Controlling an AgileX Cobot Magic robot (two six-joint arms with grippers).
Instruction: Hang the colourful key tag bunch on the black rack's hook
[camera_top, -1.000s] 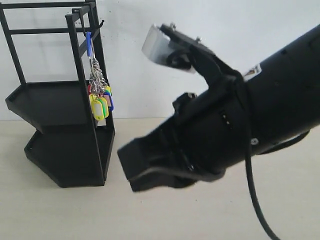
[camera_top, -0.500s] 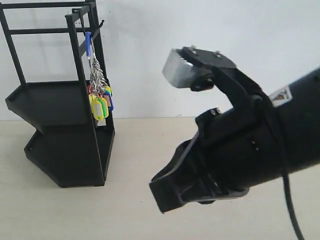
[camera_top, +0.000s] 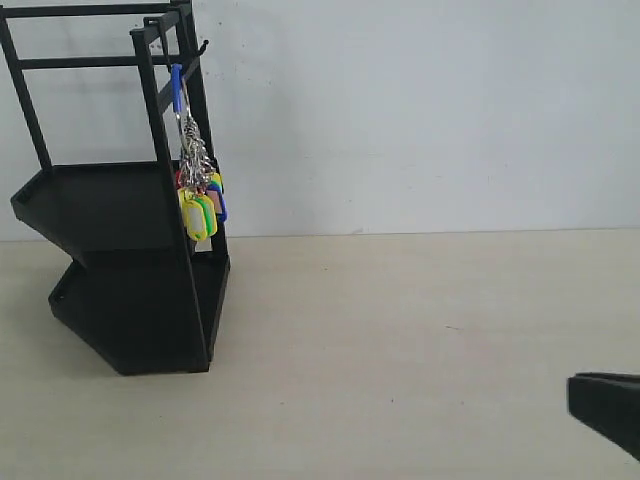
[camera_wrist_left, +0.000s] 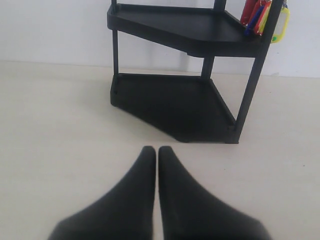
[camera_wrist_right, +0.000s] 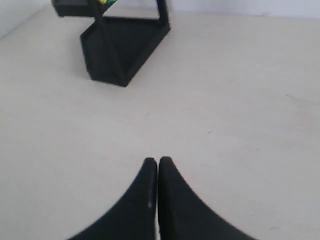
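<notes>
Exterior view: one black rack (camera_top: 130, 250) stands on the pale table (camera_top: 400, 330) at the left, in front of a white wall (camera_top: 420, 120). It has two angular trays, one above the other, with thin upright bars and top rails over them. One colourful key tag bunch (camera_top: 198, 200) hangs down the rack's right front side. Its blue-sleeved ring is up near the top rail, a chain of small silver rings runs below that, and the tags lie against an upright bar level with the upper tray. Yellow, green and blue tags show, but they overlap too much to count. One hook (camera_top: 203, 45) shows its upturned tip just beside the ring's top; whether the ring sits on that very hook cannot be told. One dark blunt piece of the right arm (camera_top: 608, 405) shows in the lower right corner, well apart from the rack.

Left wrist view: the left gripper (camera_wrist_left: 156, 150) is clenched, its two black fingers pressed together with nothing between them, well above the table. Both rack trays face it, and red, blue and yellow tags show at the upper tray's corner post.

Right wrist view: the right gripper (camera_wrist_right: 158, 162) is likewise closed and empty, two fingers touching. The rack's lower tray lies well away from it, with a scrap of yellow-green tag above
</notes>
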